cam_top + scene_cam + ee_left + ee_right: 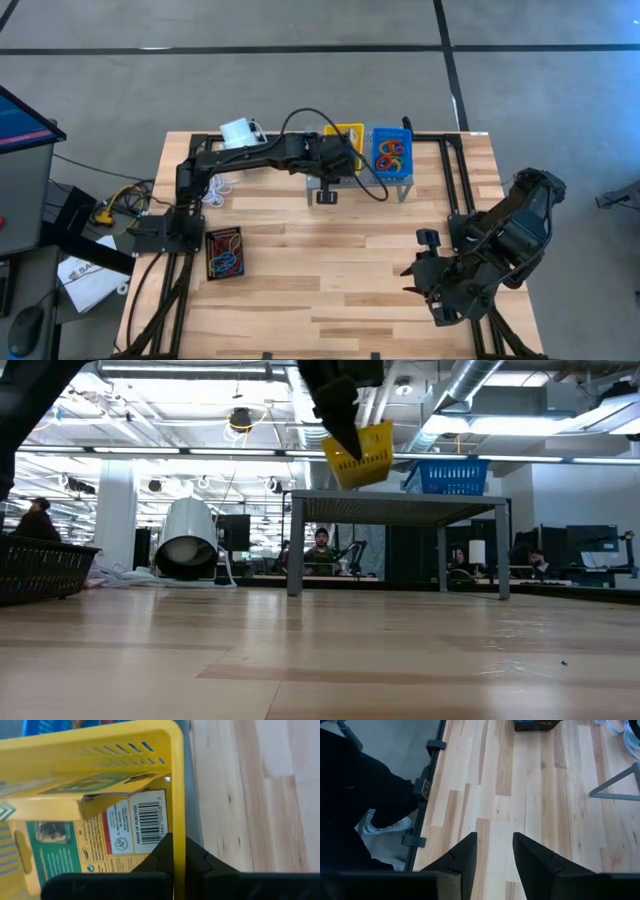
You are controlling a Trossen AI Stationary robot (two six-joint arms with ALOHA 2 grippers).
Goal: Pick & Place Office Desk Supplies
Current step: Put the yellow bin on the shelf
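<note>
We see a counter (330,290) of pale wood planks, smooth with a soft satin sheen. Clamped in the left end effector (173,851) is a yellow basket (100,765) of glossy slotted plastic; inside it, just ahead of the fingers, lies a crayon box (90,840) of printed, slightly shiny card. Beneath it stands a grey perforated metal shelf (395,510), matt. The right end effector (494,847) looks like matt black plastic.

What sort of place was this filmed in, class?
Probably an open-plan office or lab: exposed ceiling ducts, rows of desks with monitors, and a pale wooden plank worktable carrying two robot arms.
</note>
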